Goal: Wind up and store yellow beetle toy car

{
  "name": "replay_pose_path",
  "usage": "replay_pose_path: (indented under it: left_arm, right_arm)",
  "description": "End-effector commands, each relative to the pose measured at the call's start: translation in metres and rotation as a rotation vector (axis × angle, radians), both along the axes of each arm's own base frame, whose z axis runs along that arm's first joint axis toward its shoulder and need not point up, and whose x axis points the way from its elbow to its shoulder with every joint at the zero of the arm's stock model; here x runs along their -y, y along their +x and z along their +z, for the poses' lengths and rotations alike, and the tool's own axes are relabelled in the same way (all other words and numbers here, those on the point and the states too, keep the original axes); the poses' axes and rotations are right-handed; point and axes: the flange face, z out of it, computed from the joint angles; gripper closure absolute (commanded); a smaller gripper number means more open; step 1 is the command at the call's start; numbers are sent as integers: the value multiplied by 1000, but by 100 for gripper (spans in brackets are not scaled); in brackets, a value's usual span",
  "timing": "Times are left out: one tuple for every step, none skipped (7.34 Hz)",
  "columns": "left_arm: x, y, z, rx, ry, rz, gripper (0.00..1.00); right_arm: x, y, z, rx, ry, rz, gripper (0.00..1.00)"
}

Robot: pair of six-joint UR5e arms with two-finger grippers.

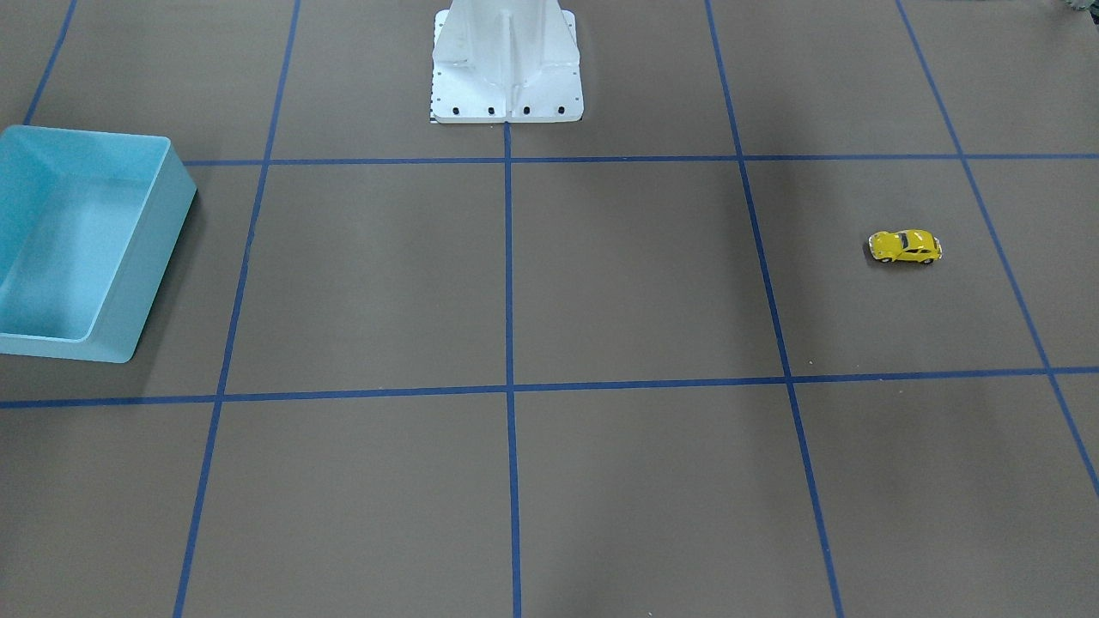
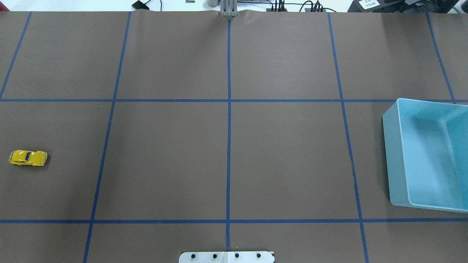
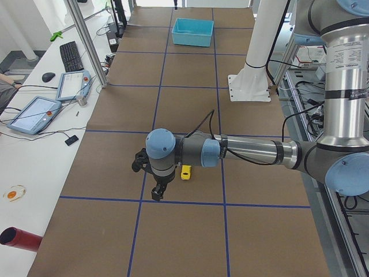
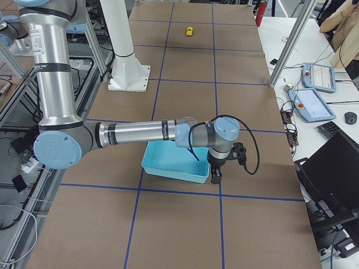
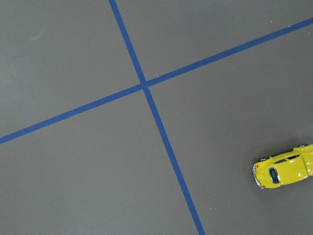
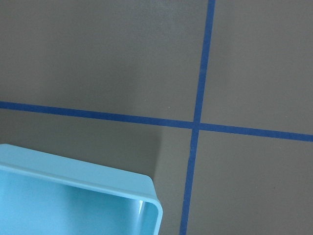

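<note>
Front view: brown paper-covered worktop (image 1: 635, 275) with blue tape grid (image 1: 508, 283); tiny yellow Beetle-shaped toy car (image 1: 905, 246) at 3 o'clock, light-blue plastic bin (image 1: 159, 249) at 9 o'clock.
Overhead view: car at 9 o'clock, bin at 3.
Left side view: left fingers (image 3: 157, 191) hang just beside the car; black keyboard (image 3: 71, 56) at 10 o'clock.
Right side view: right fingers (image 4: 215, 175) near the bin's corner.
Released or clenched: cannot tell for either.
</note>
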Motion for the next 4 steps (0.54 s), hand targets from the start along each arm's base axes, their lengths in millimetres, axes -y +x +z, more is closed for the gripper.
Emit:
replay_pose_path:
  left_arm:
    - [2, 13, -34, 2, 71, 28, 1]
    - [-3, 28, -62, 1, 127, 63, 2]
    - [-4, 43, -80, 7, 230, 158, 2]
    - [-7, 57, -90, 10, 317, 252, 1]
  right_arm:
    - [-5, 12, 7, -6, -14, 22, 0]
    - [-7, 15, 10, -5, -17, 26, 0]
    - [-6, 17, 8, -5, -14, 29, 0]
    - [-7, 17, 9, -5, -16, 30, 0]
